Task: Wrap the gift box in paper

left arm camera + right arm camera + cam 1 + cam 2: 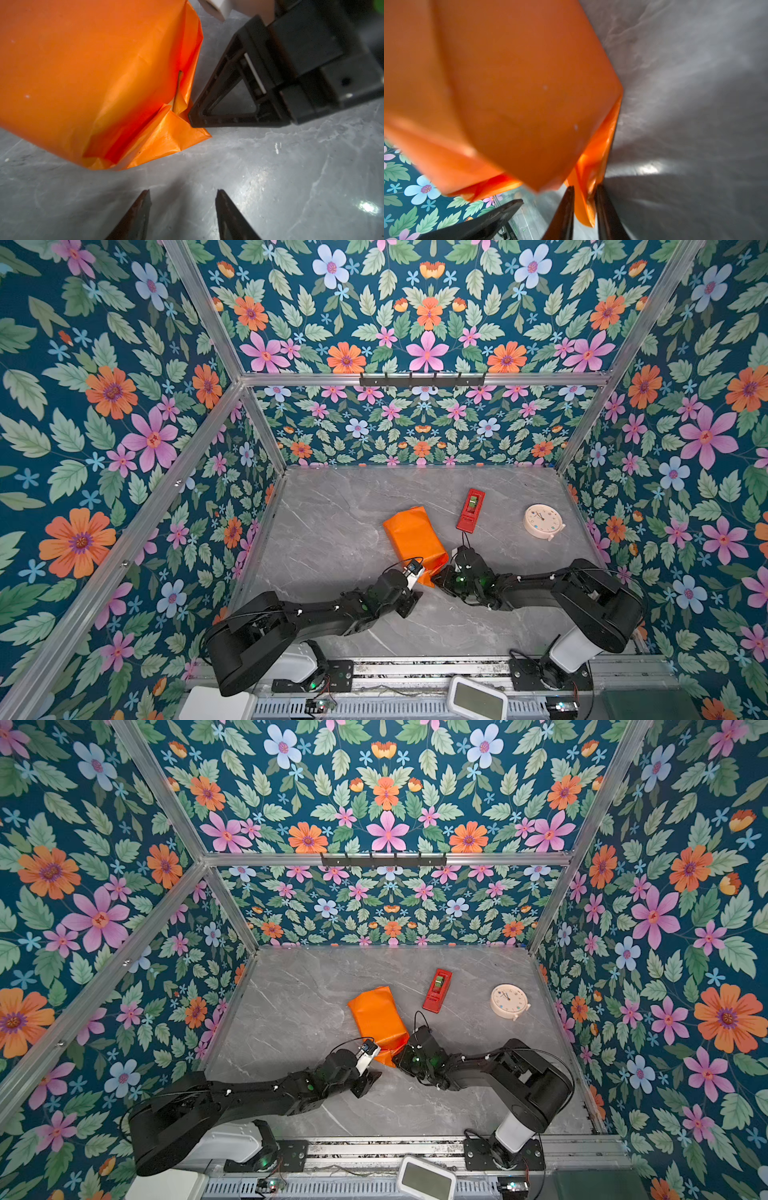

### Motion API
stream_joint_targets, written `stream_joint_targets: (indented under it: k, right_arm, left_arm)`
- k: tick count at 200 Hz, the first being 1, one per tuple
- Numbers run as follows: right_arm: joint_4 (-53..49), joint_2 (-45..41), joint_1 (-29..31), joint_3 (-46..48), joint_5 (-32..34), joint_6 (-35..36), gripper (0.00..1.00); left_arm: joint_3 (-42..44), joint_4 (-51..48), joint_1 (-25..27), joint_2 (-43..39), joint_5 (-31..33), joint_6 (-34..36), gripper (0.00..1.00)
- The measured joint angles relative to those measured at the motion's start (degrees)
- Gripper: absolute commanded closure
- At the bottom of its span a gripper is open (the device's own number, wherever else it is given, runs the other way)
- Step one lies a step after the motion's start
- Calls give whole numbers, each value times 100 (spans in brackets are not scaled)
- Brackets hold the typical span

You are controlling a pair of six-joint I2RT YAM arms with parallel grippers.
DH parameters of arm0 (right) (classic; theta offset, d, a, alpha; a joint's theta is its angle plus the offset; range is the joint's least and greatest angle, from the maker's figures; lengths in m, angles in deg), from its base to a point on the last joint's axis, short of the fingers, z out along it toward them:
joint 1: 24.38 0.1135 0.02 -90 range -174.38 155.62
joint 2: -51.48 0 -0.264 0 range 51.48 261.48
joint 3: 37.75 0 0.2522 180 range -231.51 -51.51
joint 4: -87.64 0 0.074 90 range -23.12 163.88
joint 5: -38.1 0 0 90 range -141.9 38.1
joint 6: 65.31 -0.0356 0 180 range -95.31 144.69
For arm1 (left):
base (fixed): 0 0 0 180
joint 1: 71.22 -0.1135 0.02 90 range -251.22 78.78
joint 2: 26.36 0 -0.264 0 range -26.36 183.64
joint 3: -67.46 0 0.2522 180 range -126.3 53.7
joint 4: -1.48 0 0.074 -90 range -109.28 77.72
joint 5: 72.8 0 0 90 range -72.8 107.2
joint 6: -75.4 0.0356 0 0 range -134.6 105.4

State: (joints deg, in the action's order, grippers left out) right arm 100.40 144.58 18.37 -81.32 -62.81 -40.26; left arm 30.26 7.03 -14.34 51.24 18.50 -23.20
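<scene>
One paper [512, 87] corner between right fingers, not yet gripped

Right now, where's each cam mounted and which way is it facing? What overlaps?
Both top views: stereo pair high above the arm bases, looking down and forward over the table, the paper, tape dispenser and clock; left arm and right arm show.
Left wrist: low on the left arm, facing the paper's near corner; open left gripper and right gripper show.
Right wrist: on the right arm, close against the paper; right gripper is closing on a flap.
Shared: both wrist views see that corner.
</scene>
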Motion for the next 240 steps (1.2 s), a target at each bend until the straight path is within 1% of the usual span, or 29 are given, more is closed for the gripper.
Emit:
stream_joint_targets:
  k: [65, 84, 108, 137, 192, 240]
  right_arm:
    - [81, 35, 15, 61, 105, -66, 96]
    - [151, 44, 15, 87, 109, -85, 100]
    - [219, 24, 15, 131, 125, -90, 100]
    - [323, -13, 15, 201, 125, -157, 100]
    - [621, -170, 15, 376, 129, -350, 100]
    - [828, -186, 15, 437, 129, -459, 100]
  left_arm:
    - [-24, 118, 0, 221, -138, 120, 46]
    - [-33, 190, 0, 269, -155, 164, 42]
    - [-74, 251, 0, 389, -278, 330, 36]
    - [-179, 297, -2, 562, -378, 686, 36]
    - [-326, 439, 0, 905, -396, 1512, 41]
    - [-310, 887, 0, 1204, -457, 2275, 46]
